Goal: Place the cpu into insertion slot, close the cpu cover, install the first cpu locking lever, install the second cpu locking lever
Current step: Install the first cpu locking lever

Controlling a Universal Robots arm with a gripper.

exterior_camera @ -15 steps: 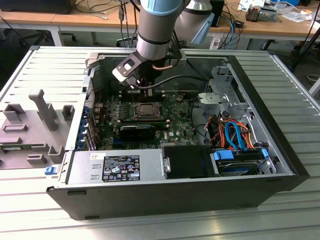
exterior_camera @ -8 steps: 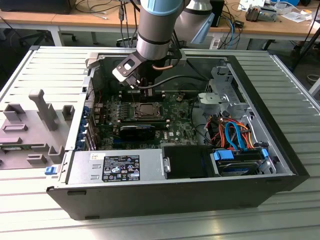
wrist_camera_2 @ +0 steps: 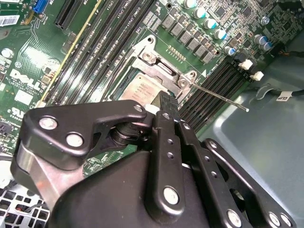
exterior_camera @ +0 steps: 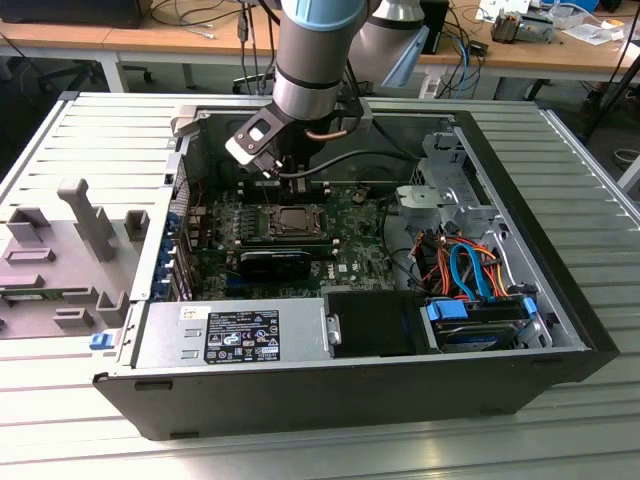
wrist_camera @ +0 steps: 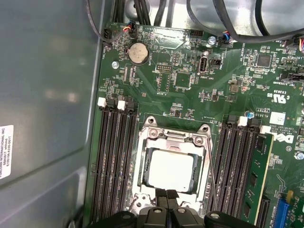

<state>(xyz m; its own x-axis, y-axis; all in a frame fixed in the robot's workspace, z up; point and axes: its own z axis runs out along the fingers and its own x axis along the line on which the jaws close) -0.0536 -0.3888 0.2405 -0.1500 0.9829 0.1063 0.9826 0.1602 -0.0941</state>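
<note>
CPU, a small flat square chip with a silvery metal top (wrist_camera: 170, 172), lies seated in the insertion slot (wrist_camera: 151, 133), a square silver-bordered socket on the green motherboard (wrist_camera: 180, 80). The cpu cover (wrist_camera: 172, 144), a thin silver metal frame with a square window, lies flat over it, and the chip's top shows through the window. The gripper (wrist_camera: 166, 194), black with two narrow fingers, has its fingers together with nothing seen between them. Its tips hang over the edge of the cover nearest to it, with the chip just ahead of them; whether they touch the metal I cannot tell. In the second wrist view a thin silver wire lever (wrist_camera_2: 221, 98) stands out from the socket corner just beyond the fingertips, slanting away over the long black memory slots (wrist_camera_2: 213, 90) to one side of the gripper. More such slots flank the socket's other side. In the exterior view the arm reaches down into the open black computer case (exterior_camera: 300, 400).
</note>
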